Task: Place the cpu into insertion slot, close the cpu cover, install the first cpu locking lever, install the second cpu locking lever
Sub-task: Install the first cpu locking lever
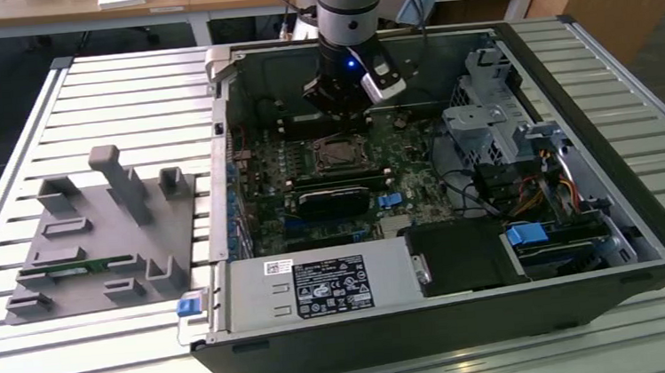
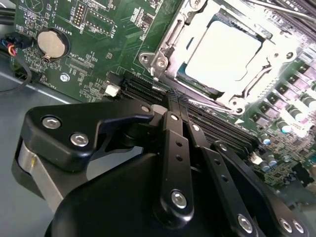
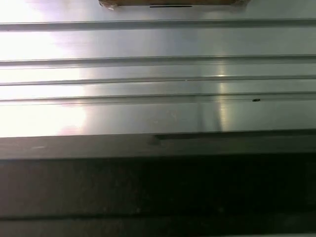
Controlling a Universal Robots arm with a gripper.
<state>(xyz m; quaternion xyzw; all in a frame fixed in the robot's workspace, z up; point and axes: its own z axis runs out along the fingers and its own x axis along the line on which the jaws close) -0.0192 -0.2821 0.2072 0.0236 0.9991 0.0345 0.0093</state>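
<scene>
We see our gripper [image 1: 347, 96] hanging vertically just above the covered cpu [image 2: 223, 54]; its fingers are shut on nothing.

Cpu [image 2: 224, 54] sitting flat in slot [image 2: 174, 37], pale silver-grey square top glaring under light in my second wrist view. Cover [image 2: 276, 52] lying closed over it, silver frame ringing chip, square opening showing chip top. In exterior view, slot [image 1: 337, 153] showing as small dark square with metal rim on green board, beside long black memory slots.
</scene>
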